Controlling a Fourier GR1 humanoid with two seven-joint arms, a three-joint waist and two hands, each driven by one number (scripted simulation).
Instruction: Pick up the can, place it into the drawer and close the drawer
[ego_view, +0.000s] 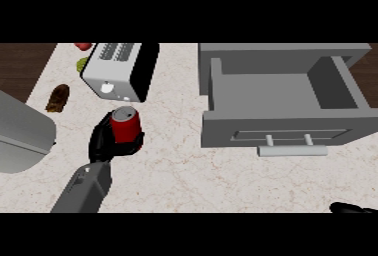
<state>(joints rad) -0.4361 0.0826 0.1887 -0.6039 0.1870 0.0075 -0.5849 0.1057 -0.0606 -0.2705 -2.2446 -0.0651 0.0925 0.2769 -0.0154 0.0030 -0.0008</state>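
Fingers of the left hand (105, 141) curl around the red can (125, 124), which stands between them. Off to their right sits the open drawer (277, 131). Bumping the drawer's front wall might knock the can out. Only a bit of the right hand (353, 208) shows, so I cannot tell its fingers.

Can (125, 125) stands in front of toaster (120, 70), left of drawer (284, 107).
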